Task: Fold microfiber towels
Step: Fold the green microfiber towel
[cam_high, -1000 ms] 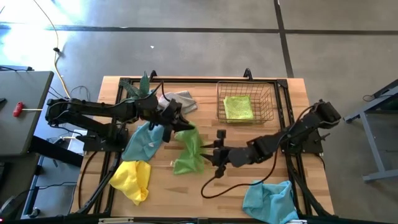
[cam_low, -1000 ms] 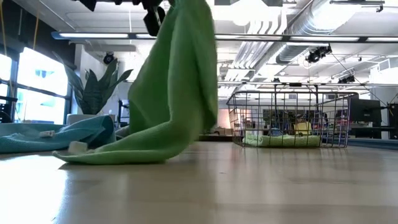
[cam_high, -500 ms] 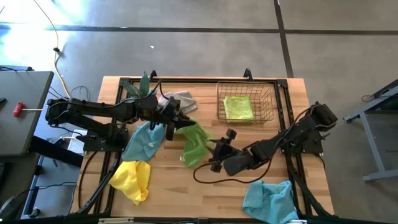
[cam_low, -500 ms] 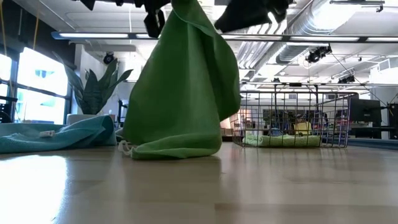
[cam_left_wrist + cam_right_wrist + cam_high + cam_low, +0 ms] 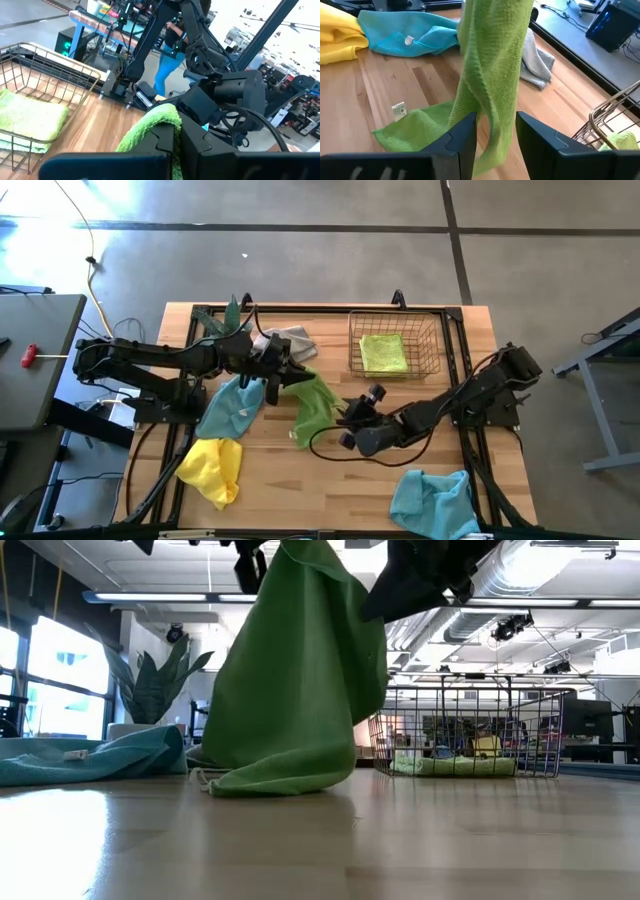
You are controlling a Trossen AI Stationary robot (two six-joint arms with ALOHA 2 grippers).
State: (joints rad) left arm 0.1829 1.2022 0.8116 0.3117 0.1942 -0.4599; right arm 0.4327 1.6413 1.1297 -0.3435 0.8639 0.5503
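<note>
A lime green towel (image 5: 315, 405) hangs from my left gripper (image 5: 285, 373), which is shut on its top at mid-table. Its lower end (image 5: 280, 778) lies bunched on the wood. My right gripper (image 5: 492, 130) is open beside it, slanting down, one finger on each side of the hanging part (image 5: 490, 85). Loose on the table lie a light blue towel (image 5: 232, 405), a yellow towel (image 5: 212, 465), a grey towel (image 5: 290, 340) and a second light blue towel (image 5: 432, 500). My left gripper pinches the green towel's top end (image 5: 167, 112) between its two fingers, which lie about level and come from the table's left. The towel hangs below them in loose folds, its lower end on the table. Whether my right gripper's fingers (image 5: 465, 131) touch the towel, I cannot tell.
A wire basket (image 5: 437, 345) at the far right holds a folded green cloth (image 5: 383, 352). A dark cable (image 5: 330, 450) loops above the wood from my right arm. Bare wood shows along the near middle of the table.
My right gripper has rolled, tipped downward and sunk a little, coming up against the hanging green towel. The towel's lower end, which trailed out along the table, has gathered into a bunch under the hanging part. Its top has stayed in my left gripper.
</note>
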